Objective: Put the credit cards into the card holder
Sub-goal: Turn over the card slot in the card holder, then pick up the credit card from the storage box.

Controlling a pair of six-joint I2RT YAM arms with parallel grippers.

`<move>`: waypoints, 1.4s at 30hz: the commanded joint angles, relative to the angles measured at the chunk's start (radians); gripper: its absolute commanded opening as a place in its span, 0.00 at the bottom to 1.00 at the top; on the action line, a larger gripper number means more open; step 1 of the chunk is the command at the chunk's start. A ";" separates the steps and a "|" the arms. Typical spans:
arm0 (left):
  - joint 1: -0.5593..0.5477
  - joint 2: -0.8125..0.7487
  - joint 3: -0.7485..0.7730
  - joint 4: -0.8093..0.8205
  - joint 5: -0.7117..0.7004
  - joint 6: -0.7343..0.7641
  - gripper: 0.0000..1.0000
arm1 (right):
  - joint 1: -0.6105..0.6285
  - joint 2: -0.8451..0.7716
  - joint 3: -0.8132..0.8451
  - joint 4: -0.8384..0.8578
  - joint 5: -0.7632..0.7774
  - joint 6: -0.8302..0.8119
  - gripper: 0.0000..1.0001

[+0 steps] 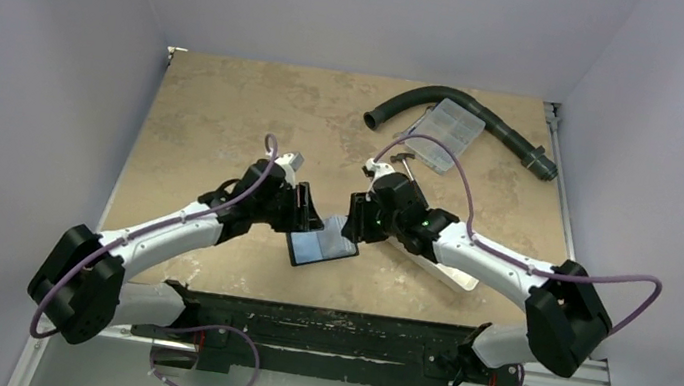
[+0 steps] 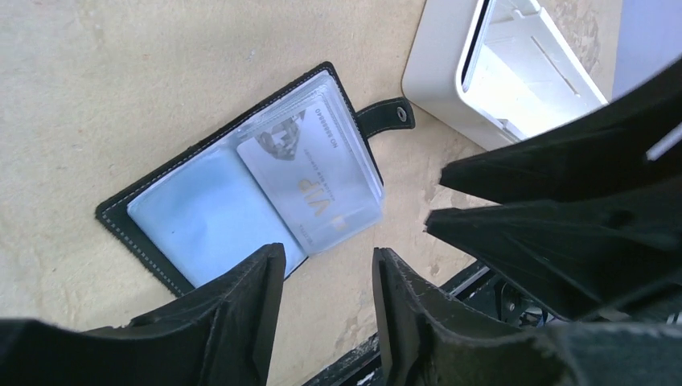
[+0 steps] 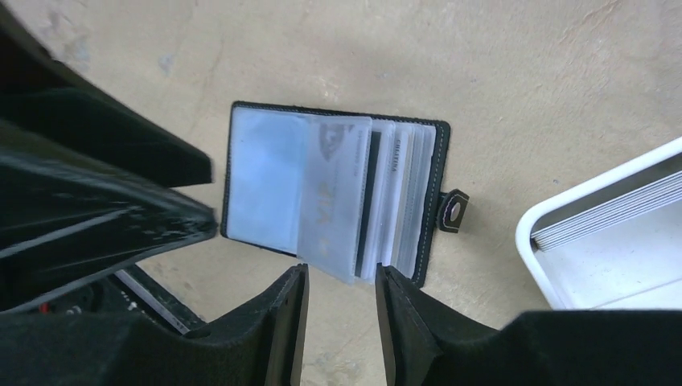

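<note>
Left gripper point(image 2: 328, 299) and right gripper point(image 3: 339, 315) facing closely (jaws parted)

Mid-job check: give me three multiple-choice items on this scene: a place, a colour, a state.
1. Where is the white tray relative to the card holder?
A. On its left
B. On its right
C. Stacked on it
2. The card holder's outer cover is:
A. Black
B. Red
C. White
3. The card holder is:
A. Snapped shut
B. Lifted by a claw
C. Lying open on the table
Answers: 1 B, the top view shows it just right; 2 A, a black stitched edge shows; 3 C, sleeves spread, snap strap free.
</note>
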 commanded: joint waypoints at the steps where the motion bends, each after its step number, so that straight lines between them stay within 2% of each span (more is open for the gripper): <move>1: -0.004 0.081 0.000 0.121 0.079 -0.023 0.45 | -0.030 -0.073 0.032 -0.008 0.041 0.023 0.42; 5: -0.006 0.178 -0.010 0.230 0.115 -0.042 0.40 | -0.151 -0.140 0.004 0.007 0.051 0.084 0.45; 10: -0.011 0.284 0.004 0.310 0.165 -0.050 0.39 | -0.302 -0.175 -0.063 0.104 -0.047 0.162 0.62; 15: -0.016 0.347 0.021 0.347 0.175 -0.053 0.39 | -0.363 -0.131 -0.078 0.124 -0.037 0.252 0.76; 24: -0.018 0.406 0.074 0.358 0.197 -0.048 0.39 | -0.376 -0.038 -0.100 0.215 -0.090 0.326 0.79; 29: -0.017 0.385 0.103 0.340 0.207 -0.053 0.40 | -0.376 -0.020 -0.118 0.243 -0.103 0.334 0.80; 42: -0.018 0.109 0.127 0.088 0.135 0.004 0.47 | -0.376 0.068 -0.130 0.343 -0.153 0.371 0.81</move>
